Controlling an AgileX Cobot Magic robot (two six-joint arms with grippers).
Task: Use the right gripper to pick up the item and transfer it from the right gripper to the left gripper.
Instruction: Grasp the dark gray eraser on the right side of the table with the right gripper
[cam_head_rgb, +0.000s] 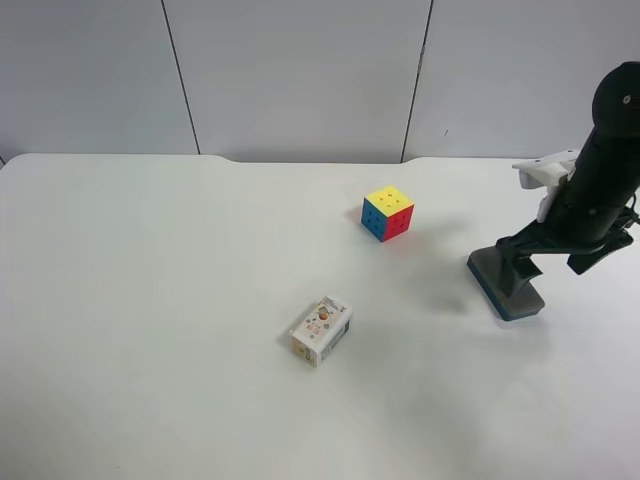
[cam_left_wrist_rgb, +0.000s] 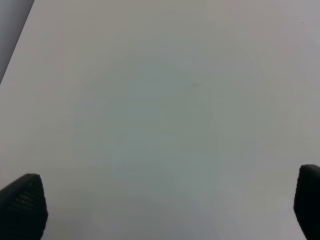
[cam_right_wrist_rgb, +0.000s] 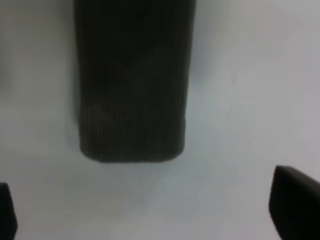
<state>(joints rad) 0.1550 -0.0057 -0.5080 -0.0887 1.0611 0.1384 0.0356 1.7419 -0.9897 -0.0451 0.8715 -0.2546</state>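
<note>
The item is a dark grey ribbed block (cam_head_rgb: 506, 288) lying flat on the white table at the right of the exterior high view. In the right wrist view it (cam_right_wrist_rgb: 132, 80) fills the upper middle. My right gripper (cam_head_rgb: 522, 252) hangs just above it, open and empty (cam_right_wrist_rgb: 145, 210), with both fingertips wide apart and off the block. The left gripper (cam_left_wrist_rgb: 165, 205) is open and empty over bare table. The left arm is out of the exterior high view.
A colourful puzzle cube (cam_head_rgb: 388, 213) stands on the table (cam_head_rgb: 150, 300) left of the block. A small white printed box (cam_head_rgb: 321, 330) lies nearer the front middle. A grey panelled wall runs behind the table.
</note>
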